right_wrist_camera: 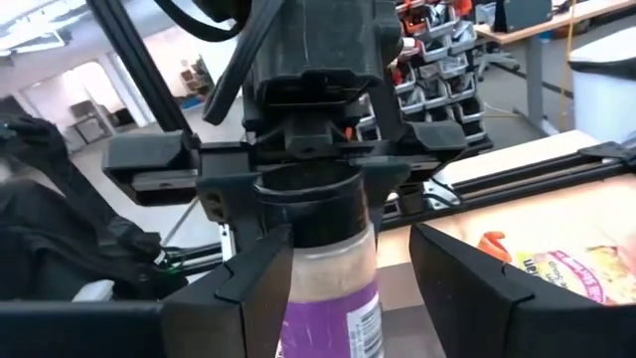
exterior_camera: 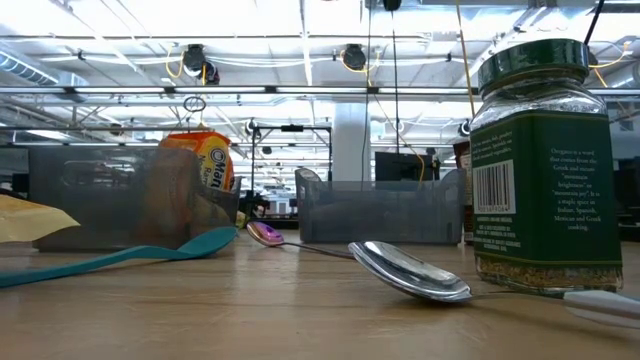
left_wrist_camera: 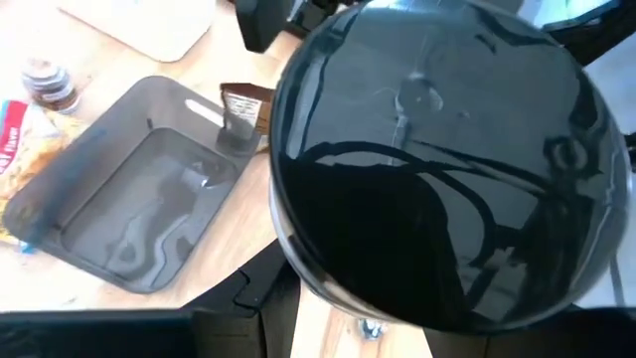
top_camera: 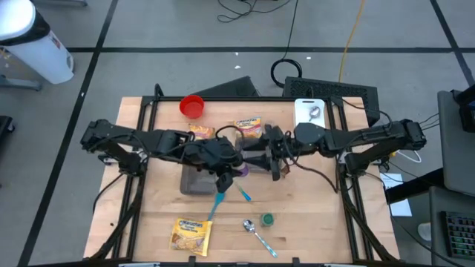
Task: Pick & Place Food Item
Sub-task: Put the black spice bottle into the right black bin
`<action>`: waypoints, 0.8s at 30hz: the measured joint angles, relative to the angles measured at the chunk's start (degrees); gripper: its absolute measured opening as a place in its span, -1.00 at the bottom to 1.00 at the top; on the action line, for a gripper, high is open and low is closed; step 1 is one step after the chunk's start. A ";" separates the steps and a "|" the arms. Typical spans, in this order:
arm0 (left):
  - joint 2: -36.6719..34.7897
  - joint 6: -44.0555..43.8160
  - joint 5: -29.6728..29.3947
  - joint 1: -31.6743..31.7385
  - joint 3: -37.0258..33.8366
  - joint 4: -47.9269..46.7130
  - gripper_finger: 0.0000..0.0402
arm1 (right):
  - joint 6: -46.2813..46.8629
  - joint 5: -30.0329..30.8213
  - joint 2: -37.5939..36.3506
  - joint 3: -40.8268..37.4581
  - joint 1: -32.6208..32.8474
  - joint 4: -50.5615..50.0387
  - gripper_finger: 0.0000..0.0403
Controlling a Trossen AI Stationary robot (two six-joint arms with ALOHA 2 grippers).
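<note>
Two grippers, one jar: a handover in the air over mid-surface.

The left gripper (right_wrist_camera: 316,194) is clamped on the black lid of the purple-labelled jar (right_wrist_camera: 330,273). The right gripper (right_wrist_camera: 350,293) has its fingers spread, one on each side of the glass body. I'd close squarely on the body below the lid and confirm the hold before the left lets go. The grey bin (left_wrist_camera: 119,239) just beside looks empty.

Purple-labelled, black-lidded jar (right_wrist_camera: 328,298)
</note>
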 joint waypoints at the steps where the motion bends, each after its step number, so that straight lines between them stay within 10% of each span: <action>1: 0.00 0.17 0.00 0.23 -0.02 -0.24 -0.15 | 0.07 -0.02 0.00 0.00 -0.16 -0.01 -0.02; 24: 1.20 1.00 3.84 2.83 -0.09 3.13 -0.15 | 4.41 -4.77 5.30 -0.04 -0.60 7.08 0.33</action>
